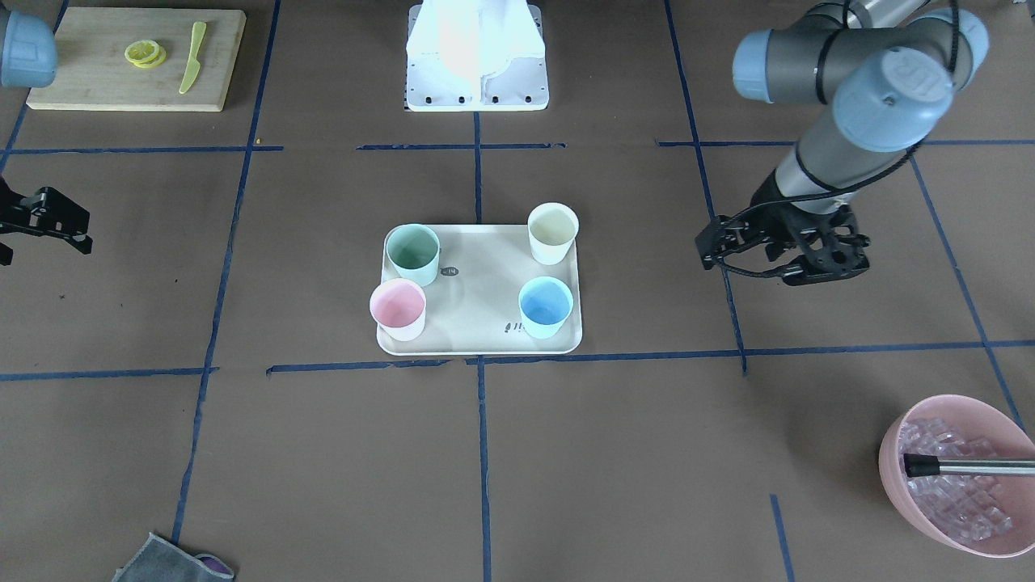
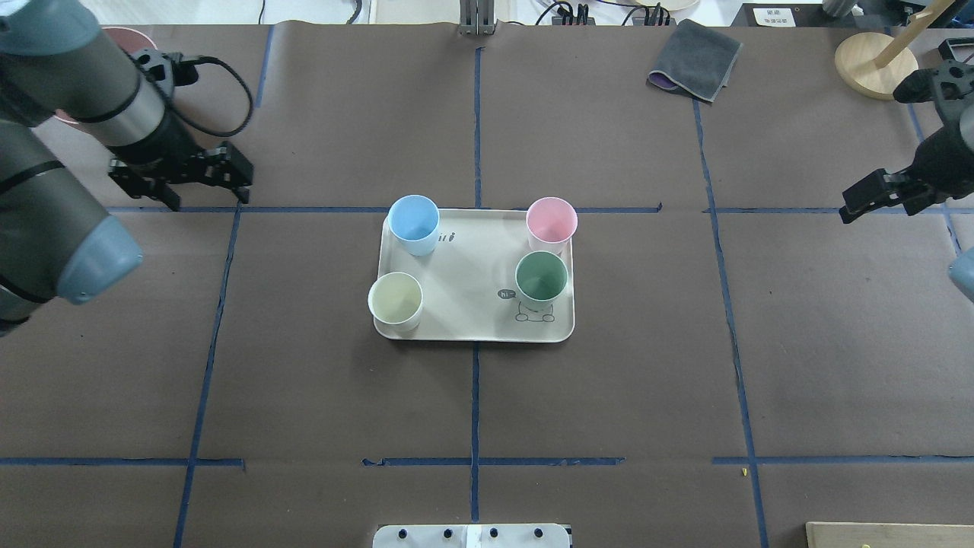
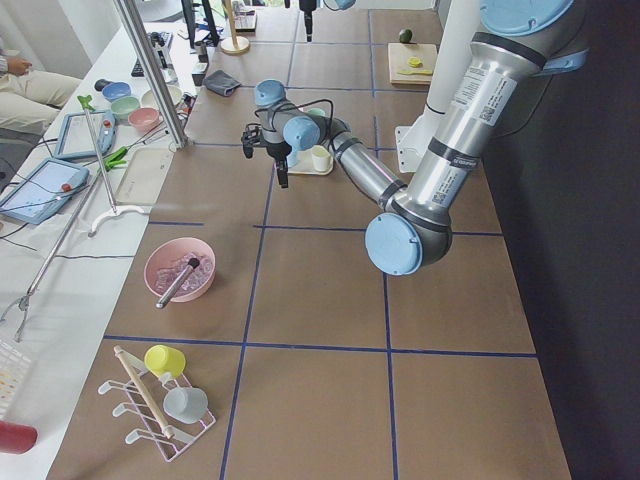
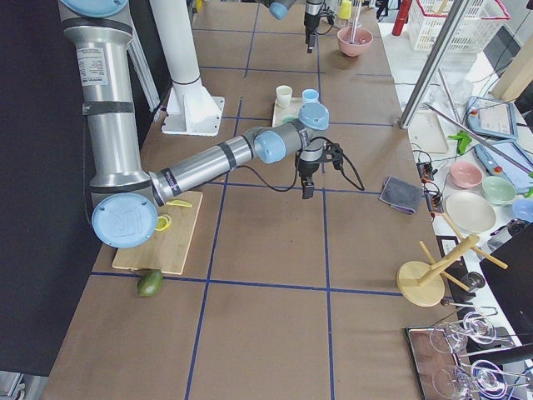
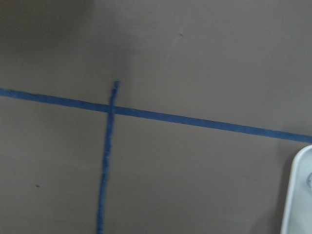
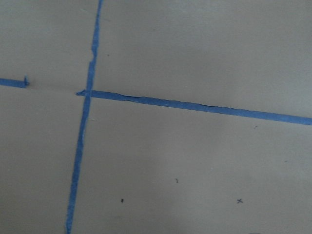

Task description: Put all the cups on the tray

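The cream-beige tray [image 2: 472, 262] lies in the middle of the table, and it also shows in the front view [image 1: 481, 283]. All four cups stand upright on it. The light blue cup [image 2: 414, 223] and the pale pink cup [image 2: 551, 222] are at the far corners. The cream-white cup [image 2: 396, 301] and the mint green cup [image 2: 541, 278] are nearer me. My left gripper [image 2: 207, 199] is open and empty, off to the tray's left. My right gripper [image 2: 875, 199] is open and empty, far to the right. A tray corner [image 5: 298, 195] shows in the left wrist view.
A pink bowl of ice cubes [image 1: 962, 477] with a metal handle in it stands at the far left. A wooden cutting board [image 1: 137, 56] with lemon slices and a knife is near my right. A grey cloth [image 2: 694, 59] and a wooden stand [image 2: 875, 65] are at the far right.
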Motion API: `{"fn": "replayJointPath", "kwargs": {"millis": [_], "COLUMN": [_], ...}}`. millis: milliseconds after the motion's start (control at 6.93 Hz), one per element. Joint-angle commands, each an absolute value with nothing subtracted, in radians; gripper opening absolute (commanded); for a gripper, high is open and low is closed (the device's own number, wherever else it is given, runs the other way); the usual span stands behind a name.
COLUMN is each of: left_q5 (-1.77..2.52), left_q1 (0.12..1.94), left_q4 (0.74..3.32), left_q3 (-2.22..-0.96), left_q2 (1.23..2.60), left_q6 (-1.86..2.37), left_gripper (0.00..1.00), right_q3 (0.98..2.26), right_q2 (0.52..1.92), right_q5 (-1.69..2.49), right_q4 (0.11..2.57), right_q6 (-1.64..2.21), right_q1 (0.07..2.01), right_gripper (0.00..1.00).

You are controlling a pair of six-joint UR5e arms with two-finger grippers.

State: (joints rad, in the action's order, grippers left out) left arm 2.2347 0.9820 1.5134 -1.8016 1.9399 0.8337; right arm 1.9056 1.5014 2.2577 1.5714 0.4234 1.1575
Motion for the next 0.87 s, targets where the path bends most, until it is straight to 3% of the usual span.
{"fn": "replayJointPath", "kwargs": {"millis": [0,433,722], "left_q5": [2.282,2.304,2.338], "left_q1": [1.159,1.395,1.489], "left_q4": [1.511,1.482,1.470], "left_q3": [-1.816,-1.786,-1.786], "left_q2": [1.744,1.565,1.488], "left_q6": [0.393,0.022,-0.068], "left_gripper": [1.00,1.00,1.00], "right_q3": [1.892,1.884,1.800], "right_q2": [1.592,1.618,1.672], "right_q5": [2.287,2.289,2.287], "right_q4": [1.577,1.812,1.821], "right_q6": [0.181,-0.249,-0.398], "right_q1": [1.288,1.477,1.546], "right_gripper": [1.00,1.00,1.00]}}
